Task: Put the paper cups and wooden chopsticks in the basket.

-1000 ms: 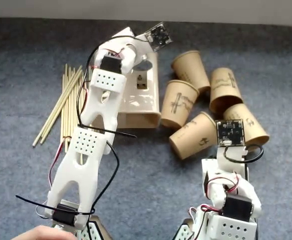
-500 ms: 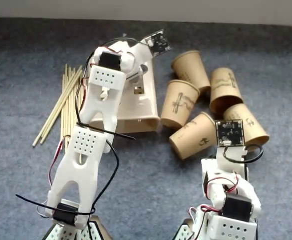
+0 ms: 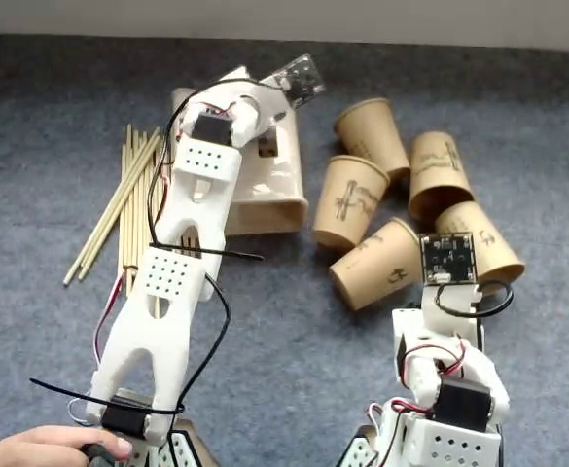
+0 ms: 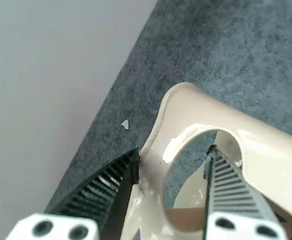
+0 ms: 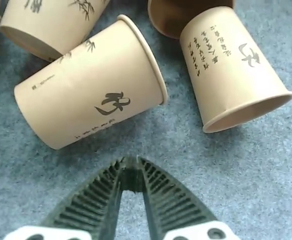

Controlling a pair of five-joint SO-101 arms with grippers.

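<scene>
The cream basket (image 3: 265,190) lies on its side on the grey carpet, mouth toward the arms. My left gripper (image 3: 265,122) is open around its arched handle; in the left wrist view the fingers (image 4: 173,152) straddle the handle wall of the basket (image 4: 255,145). Wooden chopsticks (image 3: 128,199) lie in a loose bundle to the left of the left arm. Several paper cups lie on their sides to the right of the basket, among them one (image 3: 376,263) and another (image 3: 483,238). My right gripper (image 5: 131,172) is shut and empty, just short of these two cups (image 5: 91,107) (image 5: 233,65).
A pale wall (image 3: 284,17) runs along the carpet's far edge behind the basket. The right arm (image 3: 444,331) stands at the front right. Bare carpet (image 3: 294,350) lies between the two arms.
The left gripper has twisted and pulled the basket's handle end, so the basket has tipped and shifted a little toward the far wall. The right arm and cups have not moved.
</scene>
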